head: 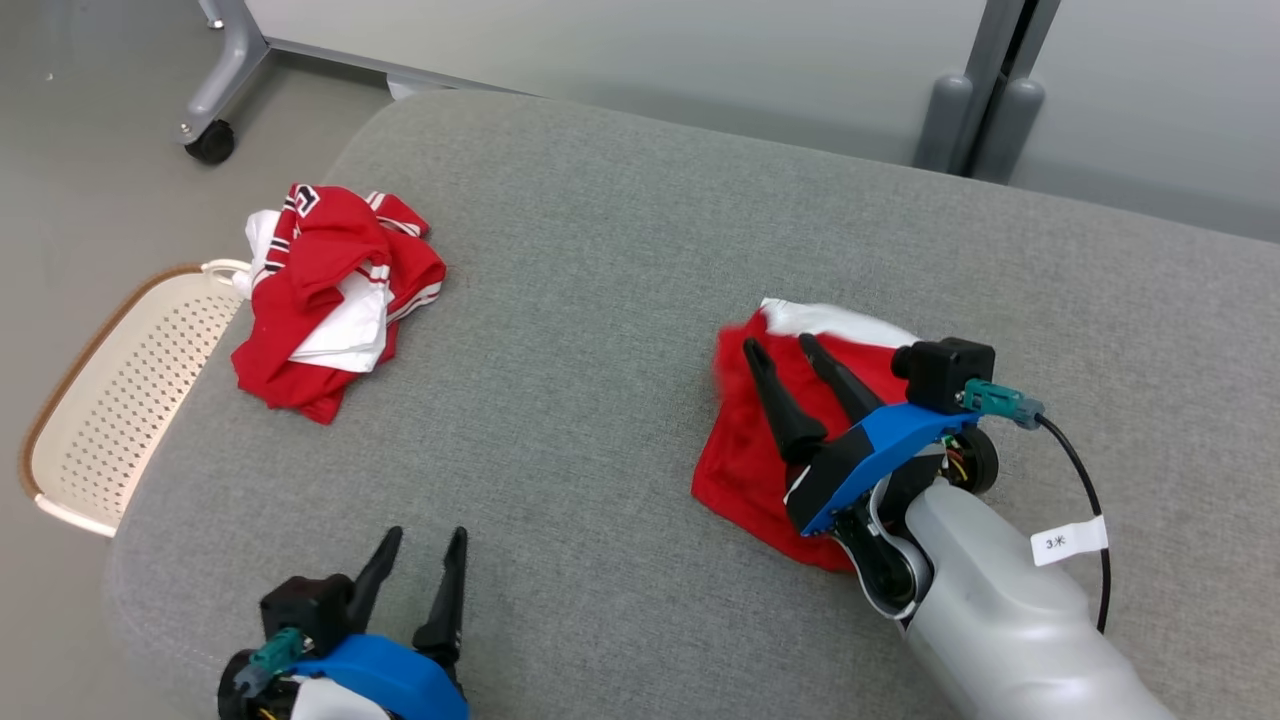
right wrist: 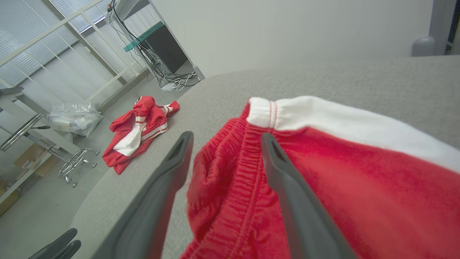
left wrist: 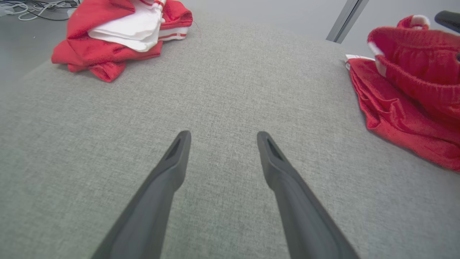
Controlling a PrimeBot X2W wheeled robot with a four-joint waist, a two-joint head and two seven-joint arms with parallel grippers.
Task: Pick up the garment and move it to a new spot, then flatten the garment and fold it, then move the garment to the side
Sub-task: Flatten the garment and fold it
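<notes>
Garment (head: 740,470), red shorts, lies bunched on the right of the grey table (head: 600,300). The right gripper (head: 778,343) hovers over its waistband, jaws spread. The left gripper (head: 427,533), near left, is spread too. The loose waistband could snag a finger and drag along.

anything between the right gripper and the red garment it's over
Nothing visible does. The right gripper is open directly over the red garment, with bunched waistband fabric lying between its two fingers.
</notes>
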